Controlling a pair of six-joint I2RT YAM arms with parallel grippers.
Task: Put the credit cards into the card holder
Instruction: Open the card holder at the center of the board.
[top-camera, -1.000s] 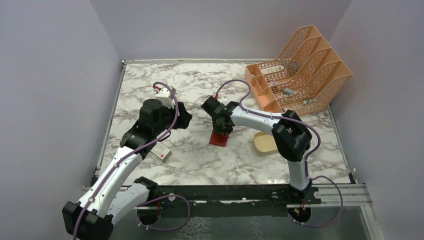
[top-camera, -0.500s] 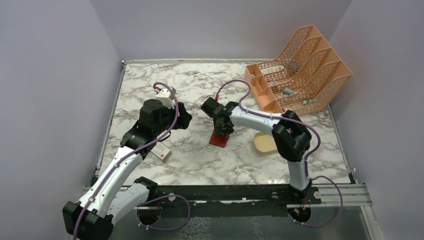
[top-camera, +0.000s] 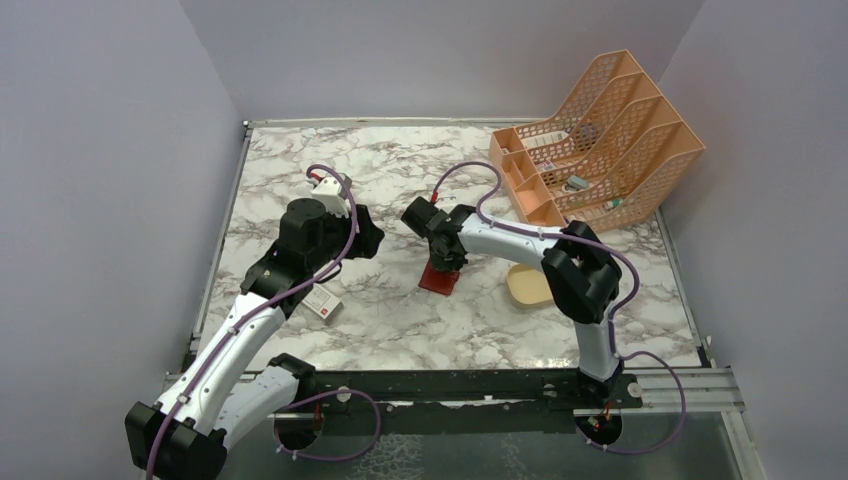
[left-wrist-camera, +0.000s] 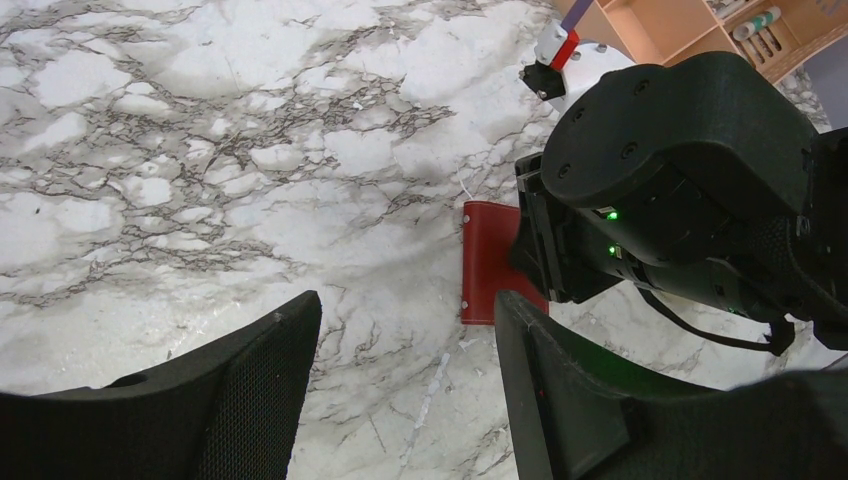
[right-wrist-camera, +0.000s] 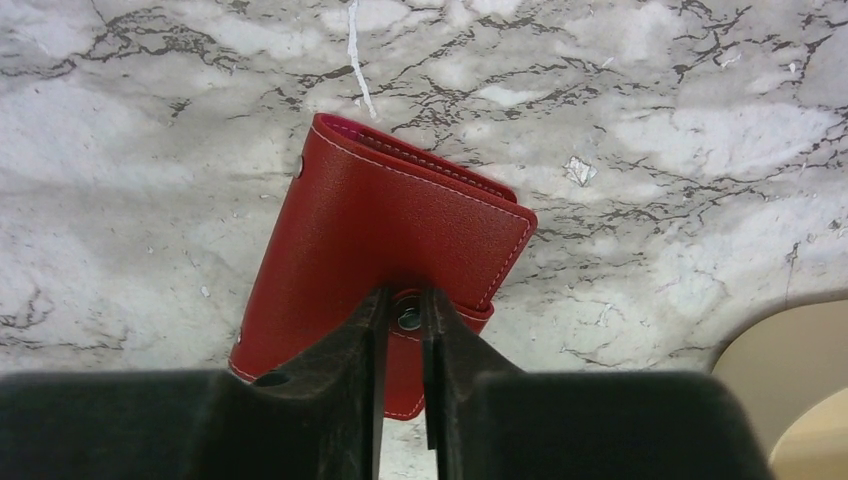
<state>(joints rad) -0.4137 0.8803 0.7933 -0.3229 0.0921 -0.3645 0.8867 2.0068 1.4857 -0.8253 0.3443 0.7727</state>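
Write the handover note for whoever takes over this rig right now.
The left gripper is open and empty, above the table.
The right gripper has narrow jaws at the snap tab of the card holder; a grip cannot be confirmed.
The card holder lies closed and flat, mid-table.
No credit cards show in any view.
Done: nothing visible. Left: open the holder, find the cards, insert them.
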